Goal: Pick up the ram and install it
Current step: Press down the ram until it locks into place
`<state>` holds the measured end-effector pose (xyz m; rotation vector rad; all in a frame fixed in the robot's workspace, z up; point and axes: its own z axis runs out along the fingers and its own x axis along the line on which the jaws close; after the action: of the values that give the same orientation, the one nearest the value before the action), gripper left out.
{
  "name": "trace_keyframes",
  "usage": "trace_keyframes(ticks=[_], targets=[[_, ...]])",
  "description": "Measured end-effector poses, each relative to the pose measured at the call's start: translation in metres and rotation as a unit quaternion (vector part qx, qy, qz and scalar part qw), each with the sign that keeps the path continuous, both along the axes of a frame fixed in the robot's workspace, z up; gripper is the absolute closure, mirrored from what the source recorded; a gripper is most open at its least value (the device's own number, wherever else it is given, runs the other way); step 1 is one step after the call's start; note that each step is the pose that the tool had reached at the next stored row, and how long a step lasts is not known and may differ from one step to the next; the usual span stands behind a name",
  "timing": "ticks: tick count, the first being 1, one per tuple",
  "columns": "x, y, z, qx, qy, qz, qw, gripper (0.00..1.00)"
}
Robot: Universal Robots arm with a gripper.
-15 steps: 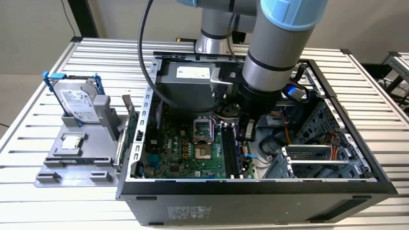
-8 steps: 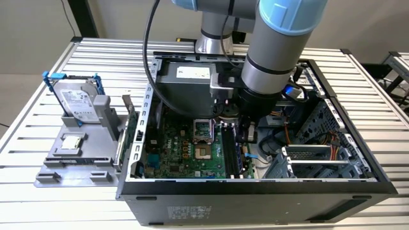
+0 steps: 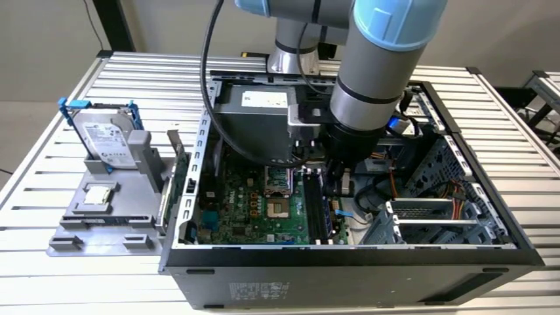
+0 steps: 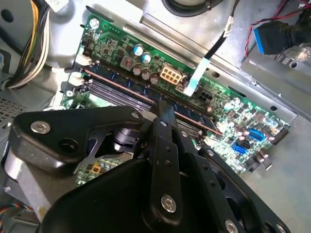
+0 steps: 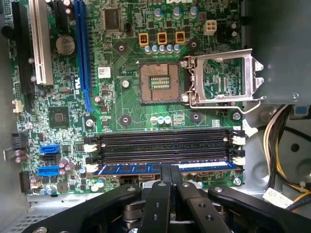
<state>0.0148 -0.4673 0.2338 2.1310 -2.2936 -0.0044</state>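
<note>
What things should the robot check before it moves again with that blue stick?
1. Ram lies in a black slot, the one nearest the gripper: ok.
2. Gripper fingertips meet on the ram's middle: ok.
3. Ram pushed fully down: cannot tell.
4. White latches at the slot ends snapped shut: cannot tell.
5. Other three black slots have no stick in them: ok.
6. Arm reaches down inside the computer case, with cables close by: cannot tell if it touches them.
</note>
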Motion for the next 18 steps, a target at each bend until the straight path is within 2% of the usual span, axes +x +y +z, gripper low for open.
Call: trace_keyframes(ticks=[10, 11, 12, 14, 18], targets=[[-0.0001, -0.0009, -0.0173, -0.0011, 0.0003, 0.006, 0.99998, 1.0], [-0.0003, -0.0004, -0.0163, -0.0018, 0.0004, 0.006, 0.99998, 1.0], [-0.0002, 0.0003, -0.0104, 0.0013, -0.0003, 0.006, 0.99998, 1.0], [-0.0003, -0.0002, -0.0004, -0.0002, 0.0001, 0.006, 0.99998, 1.0], [-0.0004, -0.0003, 0.0177, -0.0001, 0.0, 0.006, 0.99998, 1.0]])
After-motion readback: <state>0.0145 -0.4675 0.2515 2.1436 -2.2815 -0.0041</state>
